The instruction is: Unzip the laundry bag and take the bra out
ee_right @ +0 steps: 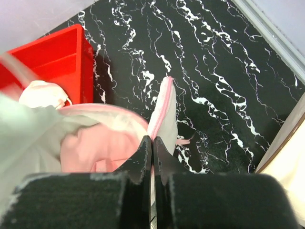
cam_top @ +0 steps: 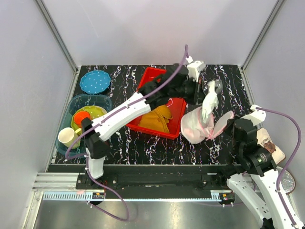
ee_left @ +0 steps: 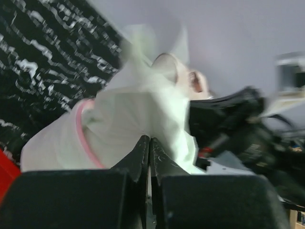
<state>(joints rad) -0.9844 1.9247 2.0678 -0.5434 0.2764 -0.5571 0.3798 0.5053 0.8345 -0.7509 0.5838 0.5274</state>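
The laundry bag (cam_top: 194,128) lies unzipped on the black marbled table, right of the red bin; white mesh with a pink rim (ee_right: 107,110). Its lid flap (ee_right: 164,112) stands up, and my right gripper (ee_right: 152,139) is shut on the flap's pink zipper edge. Pink bra fabric (ee_right: 95,148) fills the open bag. A pale length of the bra (cam_top: 208,102) is stretched up out of the opening. My left gripper (ee_left: 149,139) is shut on that pale fabric above the bag, and its view is blurred.
A red bin (cam_top: 152,78) holding a mustard-yellow cloth (cam_top: 158,119) sits left of the bag, under the left arm. A teal tub (cam_top: 102,100) of cups and a blue dotted plate (cam_top: 95,81) stand at far left. A cream object (cam_top: 271,145) lies by the right wall.
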